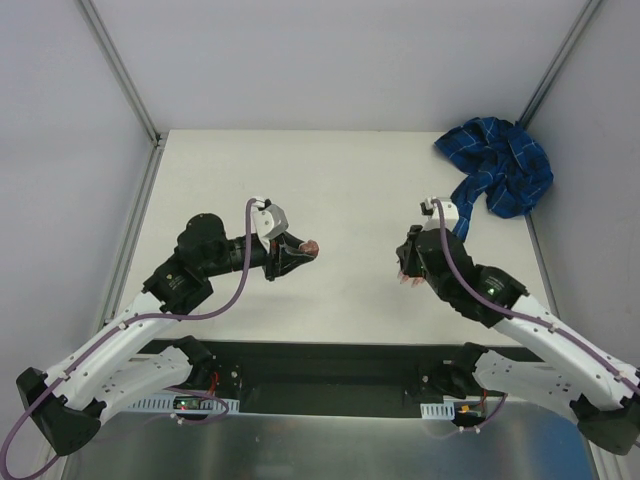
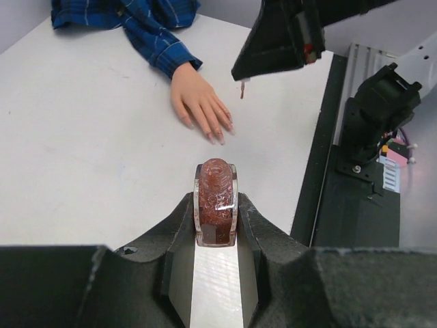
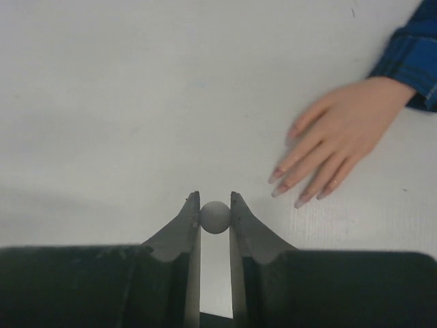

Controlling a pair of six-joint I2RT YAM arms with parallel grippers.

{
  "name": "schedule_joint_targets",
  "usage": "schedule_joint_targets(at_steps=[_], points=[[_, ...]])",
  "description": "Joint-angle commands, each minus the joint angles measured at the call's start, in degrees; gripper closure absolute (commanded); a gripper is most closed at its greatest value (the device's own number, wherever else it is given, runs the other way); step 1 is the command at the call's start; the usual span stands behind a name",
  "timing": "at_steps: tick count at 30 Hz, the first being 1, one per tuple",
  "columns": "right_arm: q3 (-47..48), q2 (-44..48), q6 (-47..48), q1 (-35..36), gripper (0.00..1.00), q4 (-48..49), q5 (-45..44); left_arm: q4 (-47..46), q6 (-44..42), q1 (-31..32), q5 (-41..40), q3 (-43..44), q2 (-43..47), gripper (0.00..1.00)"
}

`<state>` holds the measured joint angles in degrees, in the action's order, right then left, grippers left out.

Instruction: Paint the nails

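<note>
Clamping the bottle (image 2: 216, 181), the left gripper (image 2: 216, 201) hovers; the right gripper (image 3: 214, 198), closed on the brush cap (image 3: 215, 217), could smear skin around the nails (image 3: 300, 202) if lowered off-centre.

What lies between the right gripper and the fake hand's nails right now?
Nothing but bare white table. The right wrist view shows that stretch from the right gripper to the nails of the fake hand bare.

The table (image 1: 330, 180) is matt white; at two o'clock, the plaid sleeve (image 1: 500, 165) is crumpled cloth. The fake hand (image 3: 334, 143) looks smooth plastic, the polish bottle (image 2: 216, 201) glossy glass, the brush cap (image 3: 216, 216) matt.
</note>
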<state>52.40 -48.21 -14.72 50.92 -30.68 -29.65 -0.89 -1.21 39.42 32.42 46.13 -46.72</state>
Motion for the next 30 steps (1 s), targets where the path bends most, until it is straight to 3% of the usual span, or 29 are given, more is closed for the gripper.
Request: schedule_joint_targets(at_steps=[1, 10, 30], points=[[-6.2, -2.8, -5.1, -5.3, 0.99, 2.1, -3.1, -0.7, -0.5, 0.5, -3.7, 0.6, 0.7, 1.00], [-14.0, -9.8, -3.7, -13.0, 0.99, 13.0, 1.8, -0.7, 0.1, 0.5, -3.4, 0.8, 0.5, 1.00], [-12.0, -21.9, -0.5, -14.6, 0.99, 20.6, 2.1, -0.7, 0.7, 0.5, -2.3, 1.2, 0.1, 1.00]])
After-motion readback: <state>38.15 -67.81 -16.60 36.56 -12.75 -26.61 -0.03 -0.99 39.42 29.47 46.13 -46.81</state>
